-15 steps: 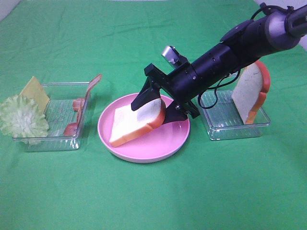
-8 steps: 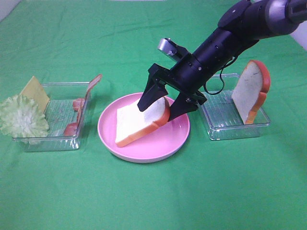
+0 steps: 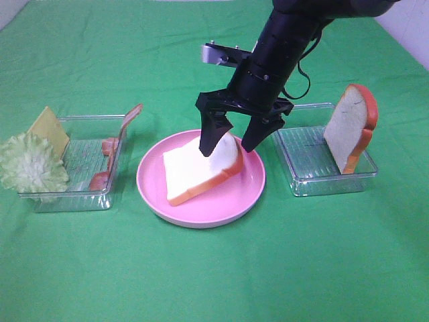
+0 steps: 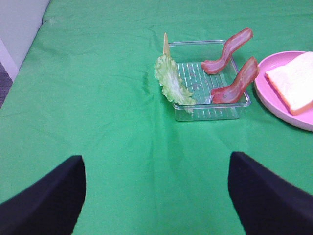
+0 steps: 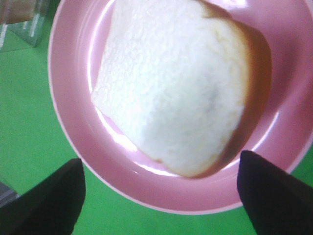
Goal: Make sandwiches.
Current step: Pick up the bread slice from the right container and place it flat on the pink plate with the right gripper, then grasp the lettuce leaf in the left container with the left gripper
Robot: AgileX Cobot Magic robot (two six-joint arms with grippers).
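1. Bread is the base: one bread slice [image 3: 194,176] lies on the pink plate [image 3: 149,191]. Its rounded end points toward the right tray [image 3: 301,181], and it seems to sit slightly tilted.
2. We see the right gripper [image 3: 233,139] hanging over that rounded end with its jaws spread wide, holding nothing. From the high view we cannot tell whether one fingertip touches the crust.
3. We judge the step in hand to be letting go and clearing away. We should lift straight up, so that no finger drags the slice off centre or flips it over the rim.
4. Once clear, we should check in the right wrist view that the slice [image 5: 171,83] lies flat and inside the rim [image 5: 68,132].
5. The left gripper [image 4: 156,196] is also spread and empty, well short of the left tray [image 4: 210,113].
6. The fillings wait there: lettuce [image 4: 171,83] and cheese [image 3: 48,127] lean at the tray's outer end, and the bacon strips [image 4: 234,81] lean at the end near the plate.
7. The second slice [image 3: 348,131] stands upright in the right tray and goes on last.
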